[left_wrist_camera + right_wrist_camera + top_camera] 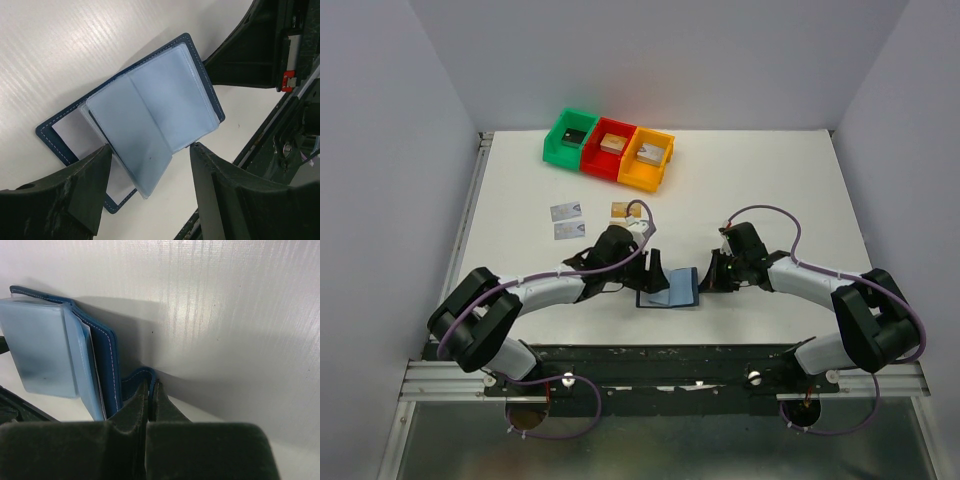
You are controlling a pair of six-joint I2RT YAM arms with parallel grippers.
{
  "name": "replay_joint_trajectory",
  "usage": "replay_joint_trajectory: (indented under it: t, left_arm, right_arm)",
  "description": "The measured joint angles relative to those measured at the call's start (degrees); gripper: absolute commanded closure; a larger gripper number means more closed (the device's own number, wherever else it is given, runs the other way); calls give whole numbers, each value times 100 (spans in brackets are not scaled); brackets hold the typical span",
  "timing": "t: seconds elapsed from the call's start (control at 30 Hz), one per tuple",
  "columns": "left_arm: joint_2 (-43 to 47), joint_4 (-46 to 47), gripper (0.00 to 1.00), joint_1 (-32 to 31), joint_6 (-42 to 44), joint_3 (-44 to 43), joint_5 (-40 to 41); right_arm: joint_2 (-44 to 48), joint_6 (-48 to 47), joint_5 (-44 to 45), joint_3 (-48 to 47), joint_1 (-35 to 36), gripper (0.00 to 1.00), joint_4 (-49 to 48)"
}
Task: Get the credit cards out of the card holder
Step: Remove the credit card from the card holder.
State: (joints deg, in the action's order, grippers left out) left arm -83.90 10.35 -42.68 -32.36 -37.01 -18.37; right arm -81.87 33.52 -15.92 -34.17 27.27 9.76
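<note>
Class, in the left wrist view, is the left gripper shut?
No: the left gripper stands wide open around a sleeve of the card holder.

Both arms bowed outward, elbows out to the sides, forearms angling in toward the middle of the table [770, 180]. Left gripper [655, 268] low, jaws spread wide, fingers [85, 185] pointing down at the table. Right gripper [706, 277] opposite, facing it, jaws pressed together, pinching the strap tab of the card holder [106, 355]. Grippers near each other, not touching.
</note>
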Motion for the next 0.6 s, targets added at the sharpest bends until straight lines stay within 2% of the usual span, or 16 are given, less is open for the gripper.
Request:
replay_joint_trajectory:
  t: [0.6]
  left_arm:
    - [-184,-280,27,-358,393,-632,-81]
  right_arm:
    - [0,11,2,-2,0,98,11]
